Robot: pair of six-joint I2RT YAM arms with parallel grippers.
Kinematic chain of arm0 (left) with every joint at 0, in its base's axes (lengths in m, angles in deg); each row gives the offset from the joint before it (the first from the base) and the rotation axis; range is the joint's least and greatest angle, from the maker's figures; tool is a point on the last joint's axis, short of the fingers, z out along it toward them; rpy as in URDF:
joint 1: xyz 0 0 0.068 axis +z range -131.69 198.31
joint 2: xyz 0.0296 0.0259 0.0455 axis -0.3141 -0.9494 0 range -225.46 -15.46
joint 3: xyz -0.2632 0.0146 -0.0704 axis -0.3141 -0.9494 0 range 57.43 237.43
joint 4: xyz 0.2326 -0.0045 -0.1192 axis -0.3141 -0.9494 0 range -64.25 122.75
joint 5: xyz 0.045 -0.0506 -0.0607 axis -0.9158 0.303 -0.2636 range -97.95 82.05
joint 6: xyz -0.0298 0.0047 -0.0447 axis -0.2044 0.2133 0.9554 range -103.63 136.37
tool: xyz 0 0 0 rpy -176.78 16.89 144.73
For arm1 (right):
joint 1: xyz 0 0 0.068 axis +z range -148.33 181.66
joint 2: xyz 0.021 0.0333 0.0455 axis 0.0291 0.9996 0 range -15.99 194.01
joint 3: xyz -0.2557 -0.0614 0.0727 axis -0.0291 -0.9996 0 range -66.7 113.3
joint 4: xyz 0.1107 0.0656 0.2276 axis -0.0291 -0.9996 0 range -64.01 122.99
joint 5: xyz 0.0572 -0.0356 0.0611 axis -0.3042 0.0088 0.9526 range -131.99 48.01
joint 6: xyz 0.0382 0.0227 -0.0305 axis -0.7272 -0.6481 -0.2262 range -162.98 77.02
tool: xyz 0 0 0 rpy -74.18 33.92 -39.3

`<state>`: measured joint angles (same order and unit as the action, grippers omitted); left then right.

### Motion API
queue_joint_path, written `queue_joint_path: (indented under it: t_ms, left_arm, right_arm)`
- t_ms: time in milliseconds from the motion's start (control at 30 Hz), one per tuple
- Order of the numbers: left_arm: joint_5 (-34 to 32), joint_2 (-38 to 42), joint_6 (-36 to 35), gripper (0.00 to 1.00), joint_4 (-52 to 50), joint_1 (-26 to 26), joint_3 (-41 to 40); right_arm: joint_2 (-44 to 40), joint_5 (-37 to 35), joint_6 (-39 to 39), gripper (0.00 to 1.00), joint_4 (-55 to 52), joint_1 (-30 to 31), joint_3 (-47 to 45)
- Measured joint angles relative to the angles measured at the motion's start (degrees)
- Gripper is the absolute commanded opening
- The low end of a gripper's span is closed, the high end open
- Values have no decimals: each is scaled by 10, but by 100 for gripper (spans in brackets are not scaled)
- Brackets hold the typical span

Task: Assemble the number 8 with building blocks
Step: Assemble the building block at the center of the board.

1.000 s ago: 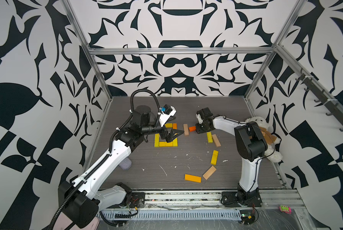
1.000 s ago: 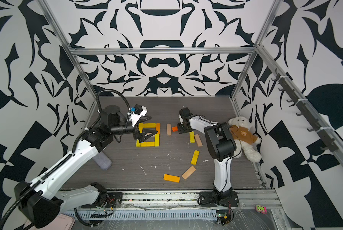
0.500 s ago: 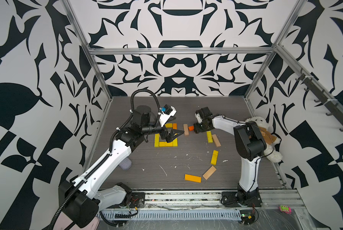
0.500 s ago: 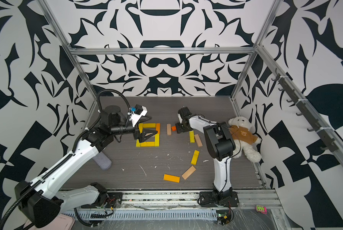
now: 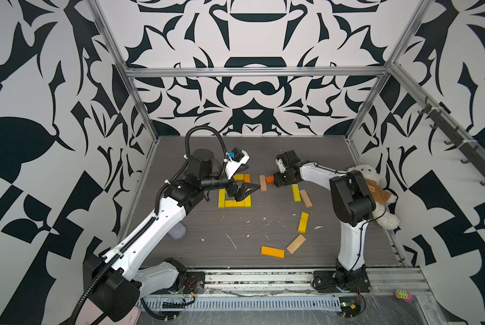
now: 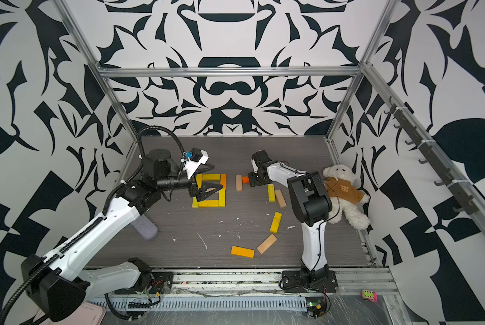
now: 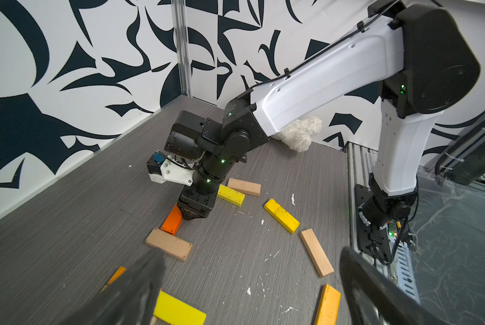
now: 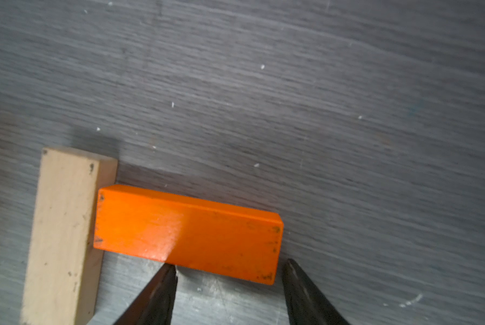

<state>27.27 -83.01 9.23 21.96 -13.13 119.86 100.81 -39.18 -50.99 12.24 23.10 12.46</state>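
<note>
The right wrist view shows what both top views hide: the right hand [image 8: 230,267] is partly open and grips nothing. Its two fingertips [image 8: 162,289] stand apart along the long side of a red-orange block [image 8: 187,233]. That block lies flat on the bench [image 8: 348,112] just ahead of them, its far end meeting a tan block [image 8: 64,225] set crosswise. In both top views the hand covers the red-orange block's near end.

The left wrist view shows the left hand [image 7: 251,253] spread fully wide and empty, its fingers blurred. Only the top views show the square of blocks [image 5: 221,198] lying directly beneath that hand. The hand hides part of the square, so I cannot count its pieces.

Outside the square lie seven loose blocks: three tan blocks, two yellow blocks [image 5: 303,222], one orange block [image 5: 272,251] and the red-orange block. One teddy bear [image 5: 376,191] sits well behind the right hand, beside that arm's elbow.
</note>
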Motion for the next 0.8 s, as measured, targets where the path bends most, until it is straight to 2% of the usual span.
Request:
queue_joint_path:
  t_ms: [800]
  left_arm:
    - [0, 0, 0, 99, -2, 0, 0]
  right_arm:
    - [7, 4, -7, 61, 5, 0, 10]
